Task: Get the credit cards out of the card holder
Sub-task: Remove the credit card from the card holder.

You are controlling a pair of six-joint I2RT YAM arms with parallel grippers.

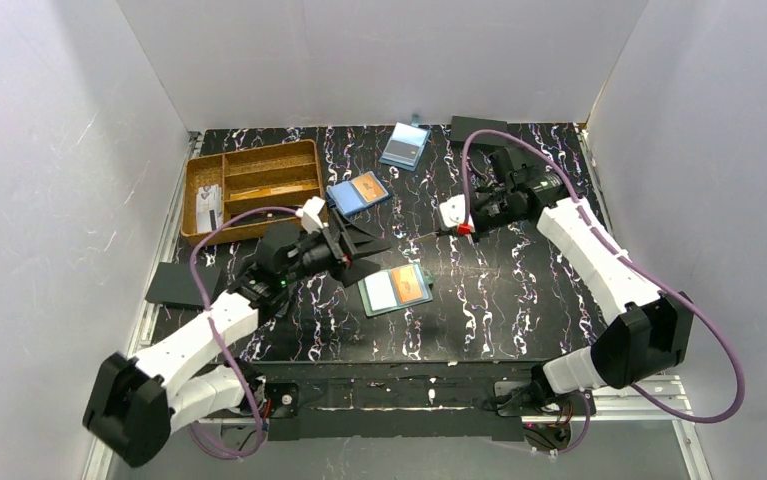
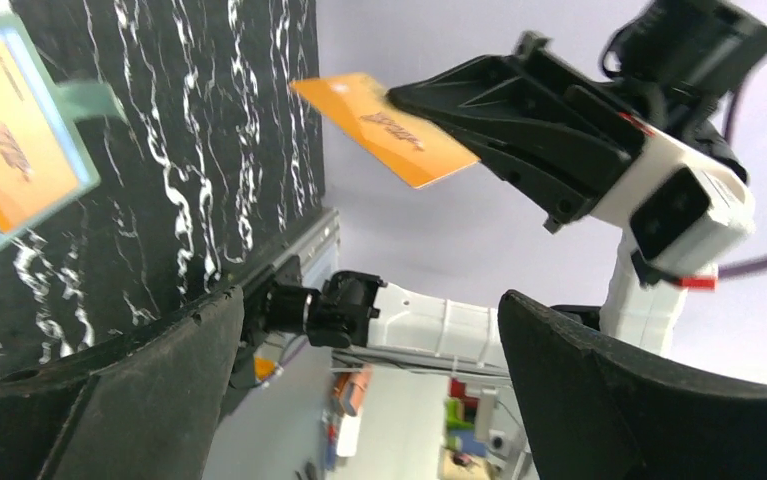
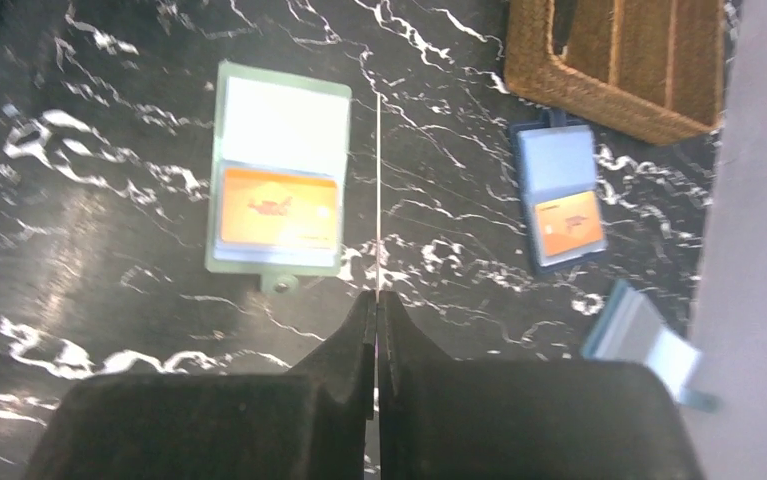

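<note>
The dark teal-green card holder (image 1: pixel 393 288) lies flat at the table's middle, with a pale card and an orange card (image 3: pixel 279 210) in it. It also shows in the right wrist view (image 3: pixel 277 268) and at the left wrist view's top left (image 2: pixel 87 100). My right gripper (image 1: pixel 441 230) (image 3: pixel 376 295) is shut on another orange card (image 2: pixel 389 125), held in the air above the table to the right of the holder; in its own view that card (image 3: pixel 376 180) is edge-on. My left gripper (image 1: pixel 369 252) (image 2: pixel 369 300) is open and empty, just left of the holder.
A brown divided tray (image 1: pixel 254 180) stands at the back left. A bright blue holder with an orange card (image 1: pixel 358 192) lies next to it, and a pale-blue holder (image 1: pixel 405 146) lies at the back. Black plates lie at the left edge (image 1: pixel 181 285) and the back (image 1: pixel 477 128).
</note>
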